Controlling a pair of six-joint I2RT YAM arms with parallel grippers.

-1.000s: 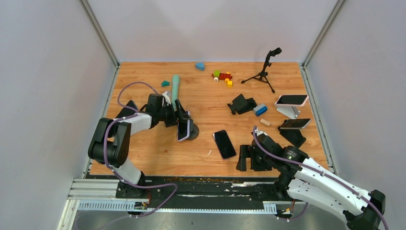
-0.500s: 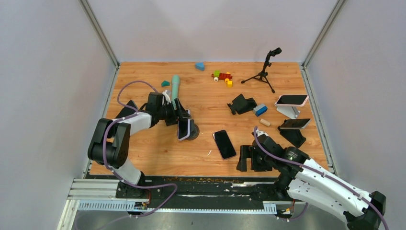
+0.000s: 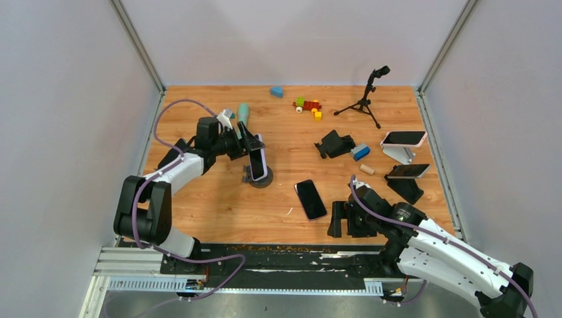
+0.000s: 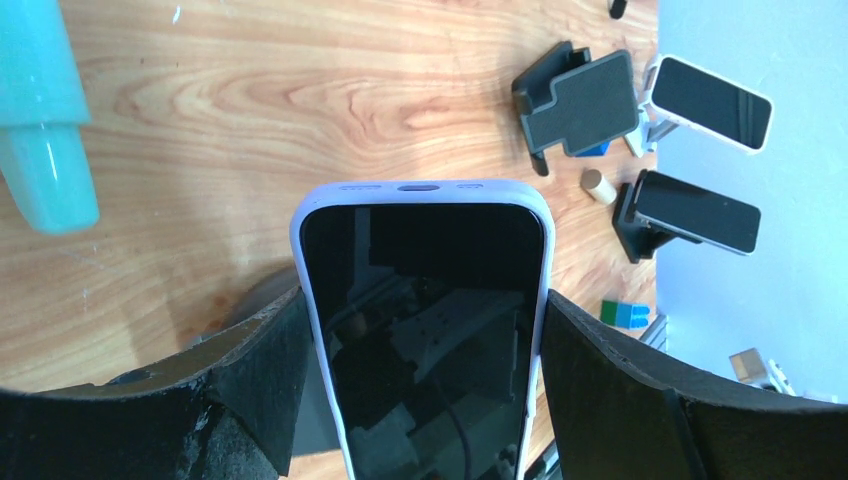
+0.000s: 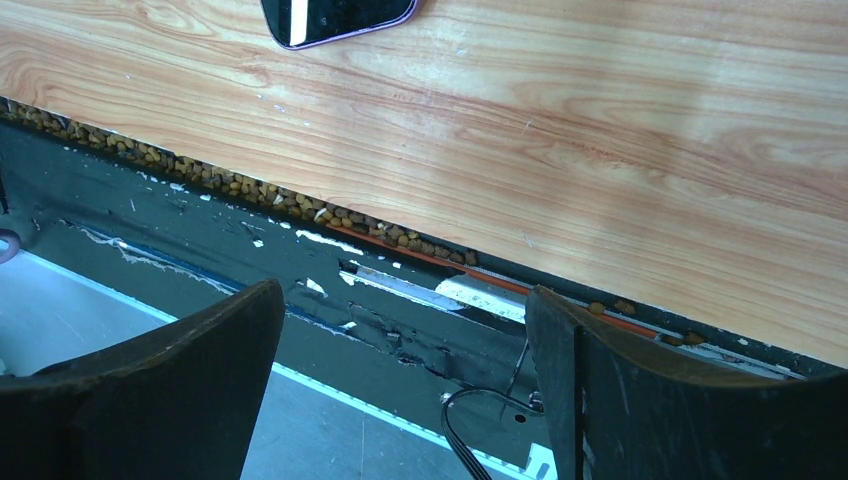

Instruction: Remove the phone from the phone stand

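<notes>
A phone in a lilac case [image 3: 257, 160] stands nearly upright over the round black phone stand [image 3: 259, 181] at centre left. My left gripper [image 3: 250, 151] is shut on the phone's two long edges. In the left wrist view the phone [image 4: 425, 320] fills the space between the black fingers [image 4: 250, 380]. I cannot tell whether its lower end still touches the stand. My right gripper [image 3: 346, 218] is open and empty at the table's front edge; in the right wrist view it [image 5: 400, 400] hangs over the black rail.
A second phone [image 3: 310, 199] lies flat near the middle. At the right are an empty black stand [image 3: 335, 143], a white stand with a phone [image 3: 403, 139] and a black stand with a phone [image 3: 407, 172]. A tripod [image 3: 363, 99], toy bricks [image 3: 307, 106] and a teal cylinder [image 3: 243, 112] lie further back.
My left gripper has risen and drawn back a little with the phone, which now stands more upright. The stand base is in about the same place. The right arm has not moved.
</notes>
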